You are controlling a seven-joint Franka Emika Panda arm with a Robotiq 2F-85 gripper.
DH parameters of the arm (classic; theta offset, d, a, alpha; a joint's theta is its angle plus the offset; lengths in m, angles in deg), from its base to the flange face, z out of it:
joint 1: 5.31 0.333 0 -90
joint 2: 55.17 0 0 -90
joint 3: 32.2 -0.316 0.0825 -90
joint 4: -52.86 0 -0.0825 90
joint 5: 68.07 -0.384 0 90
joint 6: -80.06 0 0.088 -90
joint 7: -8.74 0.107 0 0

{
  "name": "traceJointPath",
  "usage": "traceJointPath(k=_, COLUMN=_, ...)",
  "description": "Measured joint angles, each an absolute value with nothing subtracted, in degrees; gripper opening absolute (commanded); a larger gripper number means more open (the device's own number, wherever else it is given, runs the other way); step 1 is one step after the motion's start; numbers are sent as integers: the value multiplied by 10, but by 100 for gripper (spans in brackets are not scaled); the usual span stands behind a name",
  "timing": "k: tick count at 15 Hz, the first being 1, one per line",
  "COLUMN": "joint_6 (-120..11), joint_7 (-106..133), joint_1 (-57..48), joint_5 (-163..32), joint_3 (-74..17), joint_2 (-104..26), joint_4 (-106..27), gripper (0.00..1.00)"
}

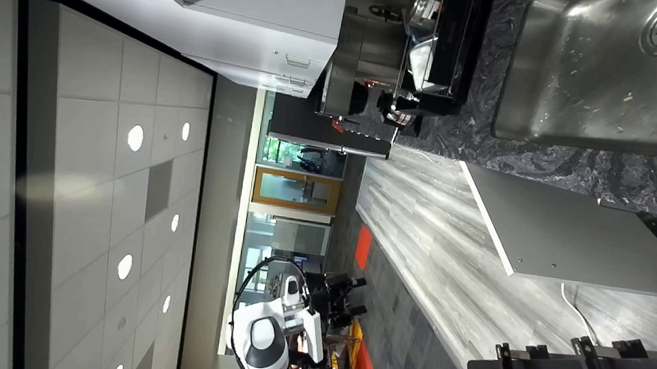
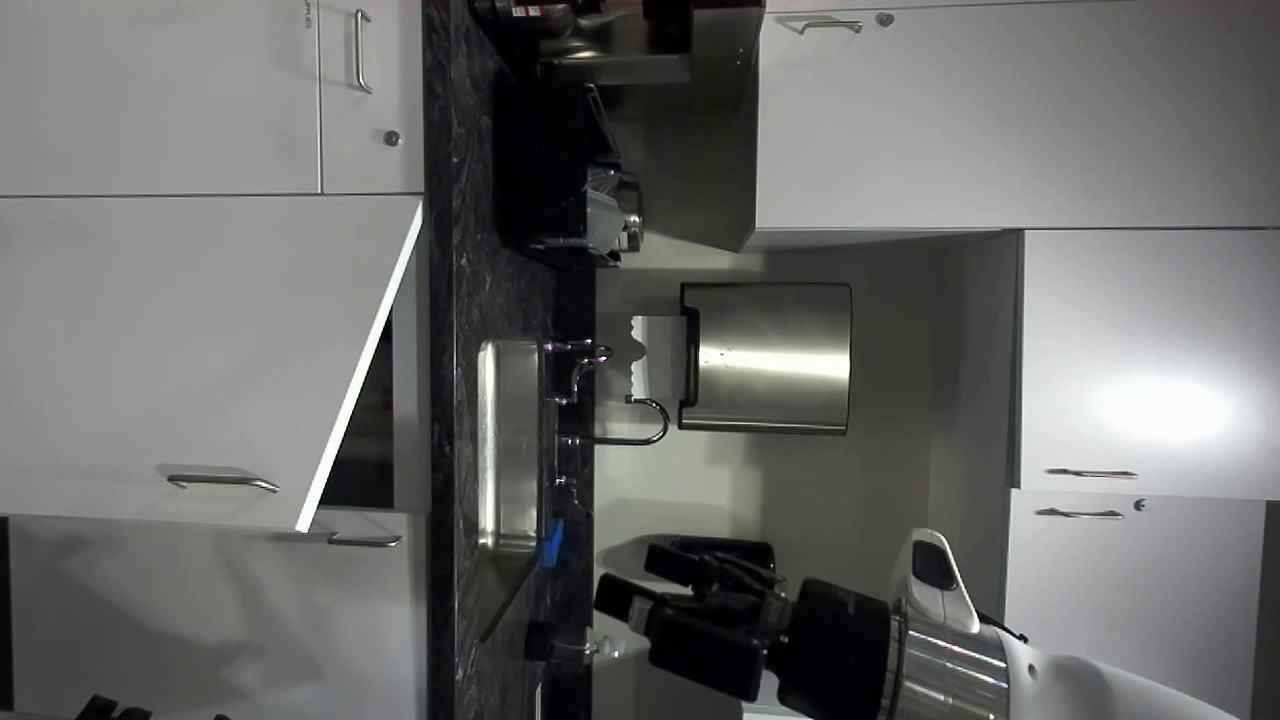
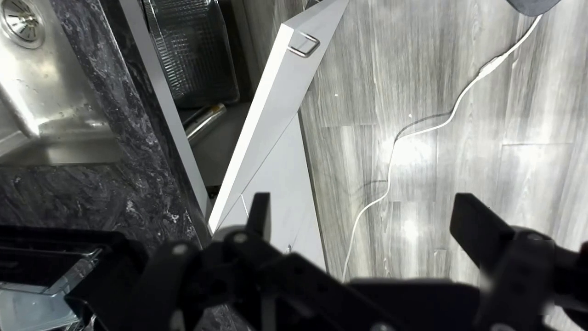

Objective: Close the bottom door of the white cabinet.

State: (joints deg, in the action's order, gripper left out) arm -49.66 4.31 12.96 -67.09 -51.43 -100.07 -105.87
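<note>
Closest, the black two-fingered end effector [image 3: 363, 211] spans the wrist view's bottom, released, fingers [image 3: 260, 214] spread wide. Ahead of the fingertip nearer the black veined stone counter [image 3: 115, 197], the pale white, flat rectangular bottom door [image 3: 285, 96] stands ajar. In an exterior view, the rectangular steel sink [image 2: 515, 445] and the door lie lower than the end effector. In an exterior view, the white robot arm [image 1: 263, 332] holds it well apart from the door [image 1: 582, 239], whose inner face shows grey.

Smooth matt bottom door [image 2: 180, 345], shiny metal sink [image 1: 588, 82]
</note>
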Motion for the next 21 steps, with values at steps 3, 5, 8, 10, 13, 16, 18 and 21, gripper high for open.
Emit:
traceJointPath(k=3, joint_6=-503, joint_7=54, joint_1=130, joint_5=-644, joint_3=-524, joint_2=-991, joint_4=-1058, gripper=100)
traceJointPath(k=5, joint_6=-533, joint_7=81, joint_1=127, joint_5=-610, joint_3=-552, joint_2=-966, joint_4=-1058, gripper=100)
traceJointPath(k=8, joint_6=-580, joint_7=137, joint_1=117, joint_5=-554, joint_3=-607, joint_2=-906, joint_4=-1054, gripper=100)
traceJointPath(k=10, joint_6=-590, joint_7=181, joint_1=100, joint_5=-506, joint_3=-644, joint_2=-863, joint_4=-1044, gripper=100)
traceJointPath(k=13, joint_6=-590, joint_7=252, joint_1=57, joint_5=-420, joint_3=-698, joint_2=-794, joint_4=-1021, gripper=100)
traceJointPath(k=16, joint_6=-584, joint_7=305, joint_1=18, joint_5=-338, joint_3=-731, joint_2=-725, joint_4=-996, gripper=100)
traceJointPath(k=18, joint_6=-584, joint_7=331, joint_1=6, joint_5=-284, joint_3=-734, joint_2=-674, joint_4=-979, gripper=100)
traceJointPath(k=21, joint_6=-584, joint_7=370, joint_1=-6, joint_5=-207, joint_3=-732, joint_2=-590, joint_4=-956, gripper=100)
